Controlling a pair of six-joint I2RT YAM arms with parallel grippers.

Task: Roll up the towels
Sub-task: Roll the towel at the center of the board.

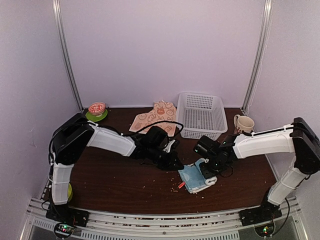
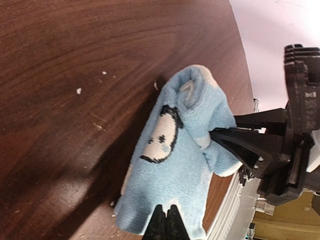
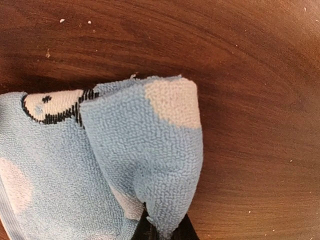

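The rolling of the blue towel (image 2: 170,165) is under way. It lies on the dark wooden bench (image 1: 115,175), toward 5 o'clock from the middle in the overhead view, with one end lifted and doubled over into a loose hump. The right claw (image 2: 216,137) is clamped narrowly on that raised fold. The left claw (image 2: 166,222) has its jaws closed, with the tips at the towel's opposite edge. Whether they nip any cloth there I cannot tell. My reading is that the first turn is only half formed. The next move calls for the right claw to carry the fold over toward the flat end while the left claw pins that end, keeping the roll tight and square. The cream towel (image 1: 156,117) lies crumpled at 12 o'clock, just beside a white basket (image 1: 200,131) at 1 o'clock, and is not yet rolled. A mug (image 1: 243,123) stands at 2 o'clock and a red bowl (image 1: 97,108) at 10 o'clock. Pale crumbs speckle the bench, and plain lilac-white walls with metal posts enclose it.
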